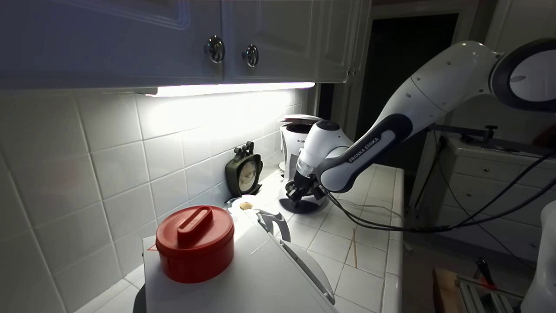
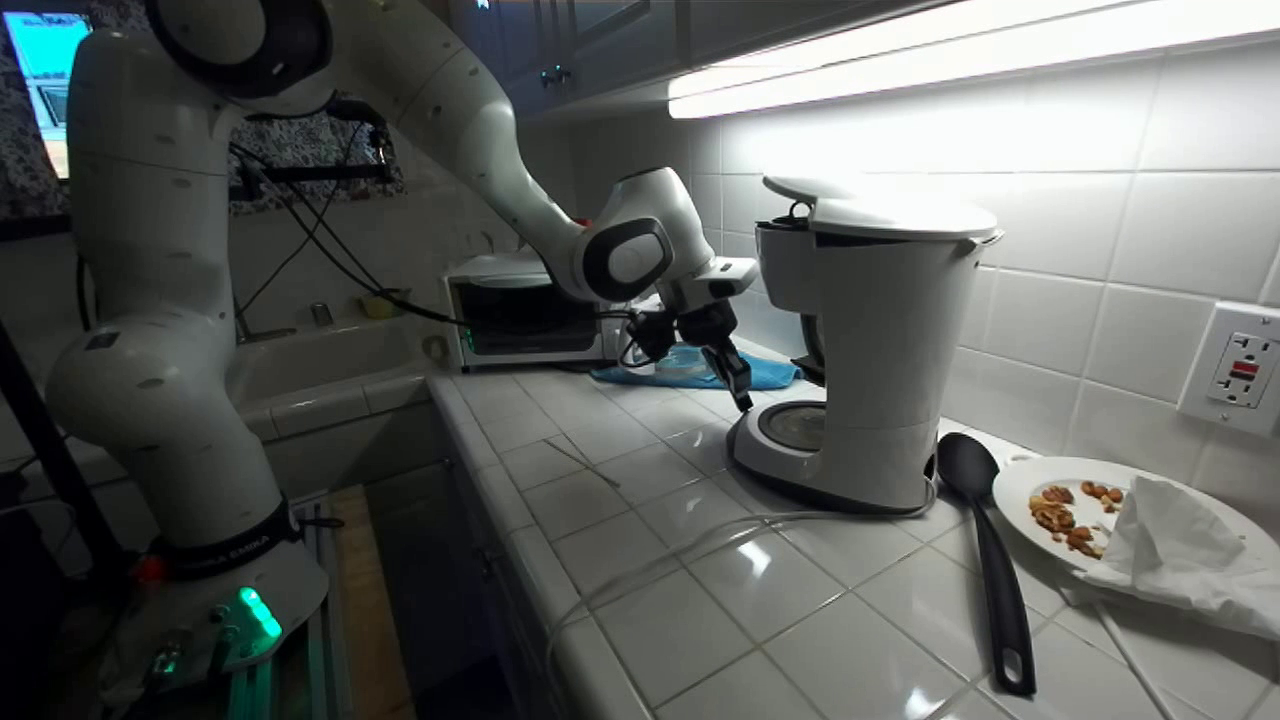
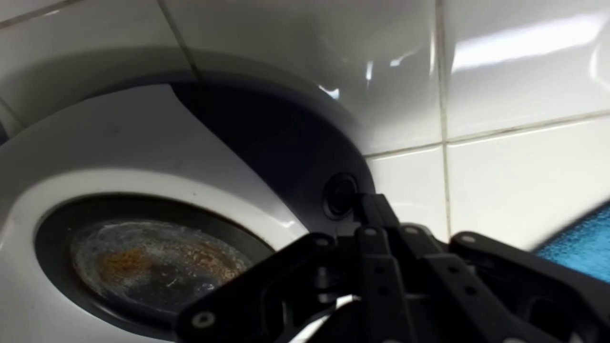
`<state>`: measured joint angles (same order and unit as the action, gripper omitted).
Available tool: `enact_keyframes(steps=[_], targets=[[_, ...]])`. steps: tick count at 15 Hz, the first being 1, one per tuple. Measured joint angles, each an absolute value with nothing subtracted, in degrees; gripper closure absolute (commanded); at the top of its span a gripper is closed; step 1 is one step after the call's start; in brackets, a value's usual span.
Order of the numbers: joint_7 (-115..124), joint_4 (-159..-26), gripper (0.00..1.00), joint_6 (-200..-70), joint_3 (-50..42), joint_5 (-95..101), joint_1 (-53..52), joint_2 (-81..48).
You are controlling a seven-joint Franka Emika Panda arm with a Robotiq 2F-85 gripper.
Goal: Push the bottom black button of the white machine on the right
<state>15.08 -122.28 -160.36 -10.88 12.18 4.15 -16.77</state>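
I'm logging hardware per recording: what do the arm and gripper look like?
The arm is glossy white with rounded segments and black rings at some joints. A dark strip on one link carries pale FRANKA EMIKA lettering; black cables run from near the wrist. Its base shows green lights. The gripper is black, with slim fingers, linkages and metallic screws.

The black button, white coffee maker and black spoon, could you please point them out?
Black button (image 3: 340, 194): wrist view, on its centre.
White coffee maker (image 2: 885, 360): an exterior view, on its side wall.
Black spoon (image 2: 995, 565): an exterior view, on its handle.
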Motion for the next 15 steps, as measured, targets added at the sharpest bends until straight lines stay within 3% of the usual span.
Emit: enact_keyframes(steps=[15], targets=[[15.4, -122.0, 0.97, -158.6, -13.1, 12.5, 1.7, -16.3]])
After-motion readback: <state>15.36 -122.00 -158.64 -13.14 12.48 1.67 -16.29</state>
